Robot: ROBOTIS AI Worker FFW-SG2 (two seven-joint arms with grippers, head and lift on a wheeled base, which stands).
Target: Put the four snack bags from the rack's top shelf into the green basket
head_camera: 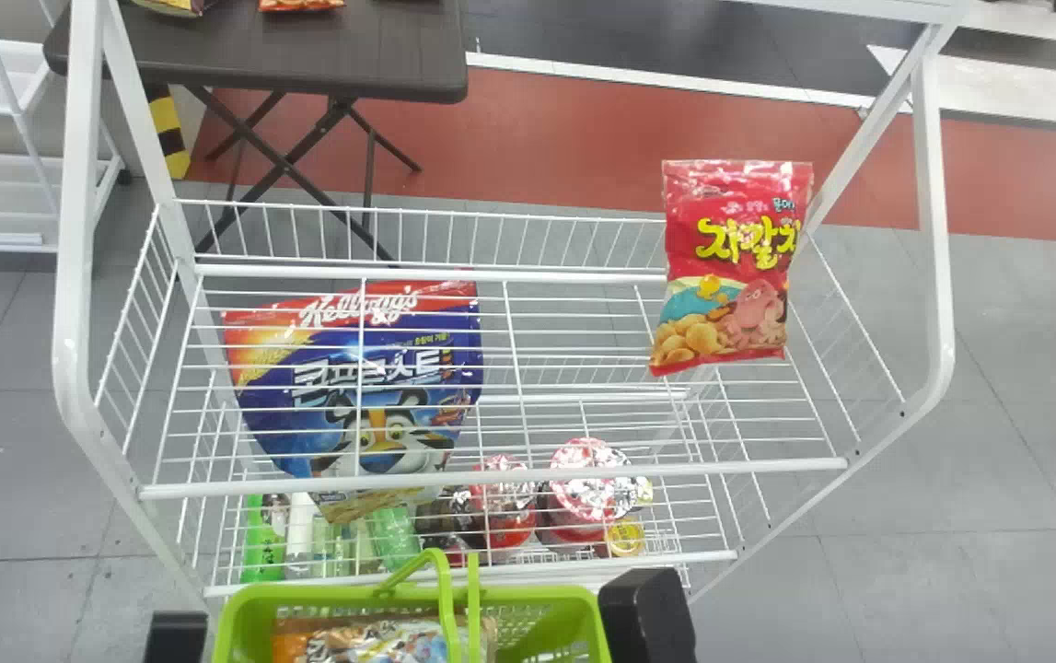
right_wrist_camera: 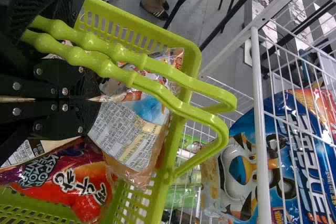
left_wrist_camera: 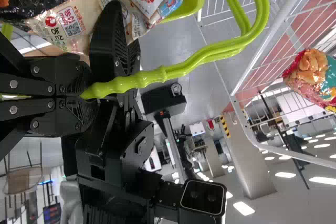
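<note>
In the head view, black parts of my left gripper [head_camera: 176,637] and right gripper [head_camera: 649,615] flank the green basket [head_camera: 564,599]. My left gripper [left_wrist_camera: 88,93] is shut on the basket handles [left_wrist_camera: 173,69]. My right gripper [right_wrist_camera: 93,98] is shut on the corner of a white-and-orange snack bag [right_wrist_camera: 131,129], which lies within the basket's walls. A red snack bag [right_wrist_camera: 84,187] and other bags are in the basket too. Another red snack bag [head_camera: 735,267] stands at the right of the rack's top shelf [head_camera: 491,481].
A large blue-and-red cereal bag [head_camera: 371,368] shows through the top shelf's wires, at the left. Bottles [head_camera: 265,543] and red-lidded cups [head_camera: 587,479] sit lower in the rack. White posts [head_camera: 937,276] frame both sides. A dark table [head_camera: 307,55] stands behind.
</note>
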